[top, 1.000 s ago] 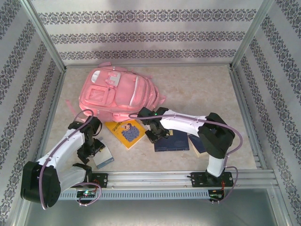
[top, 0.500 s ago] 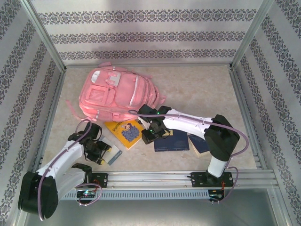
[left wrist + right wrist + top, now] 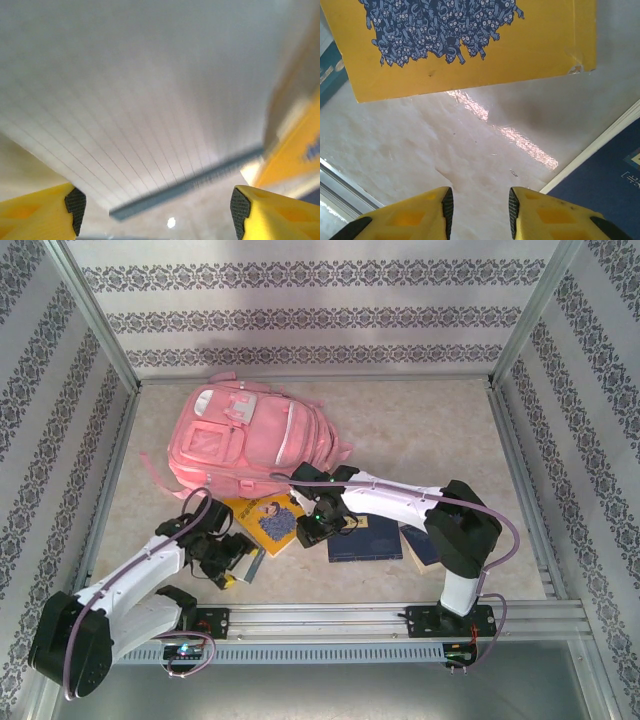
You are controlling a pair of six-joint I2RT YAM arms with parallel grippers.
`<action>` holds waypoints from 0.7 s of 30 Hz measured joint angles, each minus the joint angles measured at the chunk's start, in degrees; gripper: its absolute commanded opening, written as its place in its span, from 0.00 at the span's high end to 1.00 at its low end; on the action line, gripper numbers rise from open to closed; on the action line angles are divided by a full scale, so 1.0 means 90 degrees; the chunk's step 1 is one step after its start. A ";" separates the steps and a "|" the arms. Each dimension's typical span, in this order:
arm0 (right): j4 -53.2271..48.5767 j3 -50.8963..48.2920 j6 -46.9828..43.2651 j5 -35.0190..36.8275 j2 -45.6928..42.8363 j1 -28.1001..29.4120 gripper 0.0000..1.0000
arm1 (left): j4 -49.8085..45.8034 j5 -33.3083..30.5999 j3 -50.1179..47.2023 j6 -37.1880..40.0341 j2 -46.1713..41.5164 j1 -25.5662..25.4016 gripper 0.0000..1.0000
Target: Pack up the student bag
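My left gripper (image 3: 235, 562) hangs on my side of the student bag (image 3: 245, 440), off its near-left corner; the jaws are released and wide apart, nothing pinched between them; in the wrist view the pads (image 3: 75, 202) flank the near edge of a white ruled notebook (image 3: 150, 115) without touching it. The bag lies flat toward the far left of the table (image 3: 430, 430), front pockets up; I cannot make out an open mouth on it from above. Close against the bag's near edge lies a yellow book (image 3: 268, 520); whether the two touch I cannot tell. My right gripper (image 3: 315, 530) hovers just right of that book, near the bag's near-right corner; its jaws are released too, only narrowly apart and empty, bare table showing between the fingertips (image 3: 447, 205). Further right of the bag lie a dark blue book (image 3: 365, 538) and, partly under my right arm, a second blue book (image 3: 420, 545).

I judge the packing barely begun: every book I can see lies outside the bag; the step in hand looks like my left taking up the notebook. That calls for lowering until one pad slips under the thin edge, then closing gently; a flat notebook may slide away instead of lifting. The bag's opening must also be found and held wide before anything goes in; my right sits nearest for that.
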 measured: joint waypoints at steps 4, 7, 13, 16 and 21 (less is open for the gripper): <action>0.0002 0.0000 0.0005 -0.0046 0.0000 -0.0022 0.62 | -0.0801 -0.0027 0.1307 0.1457 0.0061 0.0002 0.21; 0.0005 0.0000 0.0010 -0.0138 0.0000 -0.0039 0.62 | -0.1086 -0.0236 0.2174 0.2314 0.0325 0.0041 0.19; 0.0075 -0.0002 0.0024 -0.0357 0.0000 -0.0034 0.61 | -0.1484 -0.1018 0.2754 0.3337 0.1681 0.0573 0.20; 0.0160 -0.0034 0.0027 -0.0500 0.0000 0.0027 0.61 | -0.1481 -0.1450 0.2754 0.3619 0.2064 0.1018 0.20; 0.0355 -0.0187 0.0019 -0.0884 0.0000 0.0311 0.65 | -0.1185 -0.1931 0.2861 0.3961 0.2433 0.1498 0.20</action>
